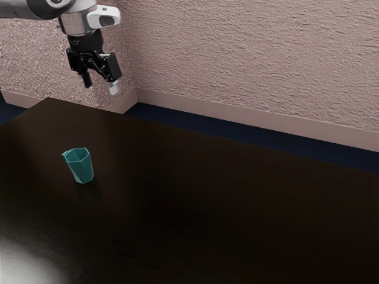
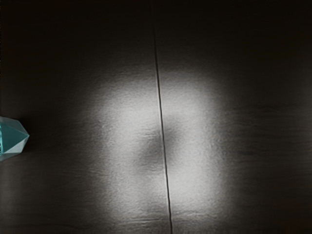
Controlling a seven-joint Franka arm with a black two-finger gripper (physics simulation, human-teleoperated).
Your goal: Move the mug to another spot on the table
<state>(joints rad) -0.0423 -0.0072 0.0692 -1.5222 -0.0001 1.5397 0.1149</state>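
Gripper [image 1: 100,83]: held high at the exterior view's upper left, over the table's far corner; its two black fingers are seen spread apart and angled downward, with nothing between them.
Arm [image 1: 71,12]: brought in from the upper left edge, white and grey, with the black hand hung beneath it.
Mug [image 1: 78,165]: stood upright on the table toward the exterior view's left, well below the gripper and well apart from it; teal, faceted sides, mouth wider than base, untouched. In the wrist view just a teal faceted corner [image 2: 12,139] is caught at the picture's edge, far off to one side of the hand.
Table [image 1: 237,207]: very dark wood, almost black, with faint grain; its far edge is run diagonally across the exterior view.
Seam [image 2: 161,122]: a thin dark line is seen running straight across the tabletop under the hand.
Glare [image 2: 122,146]: a broad pale sheen is spread over the wood around the seam, with a darker smudge in its middle; another pale patch [image 1: 18,260] is caught at the table's near left corner.
Wall [image 1: 249,53]: rough pinkish plaster, heavily textured.
Baseboard [image 1: 254,117]: a plain pale band is laid along the wall's foot.
Floor [image 1: 266,141]: a dark blue strip is glimpsed between baseboard and table edge.
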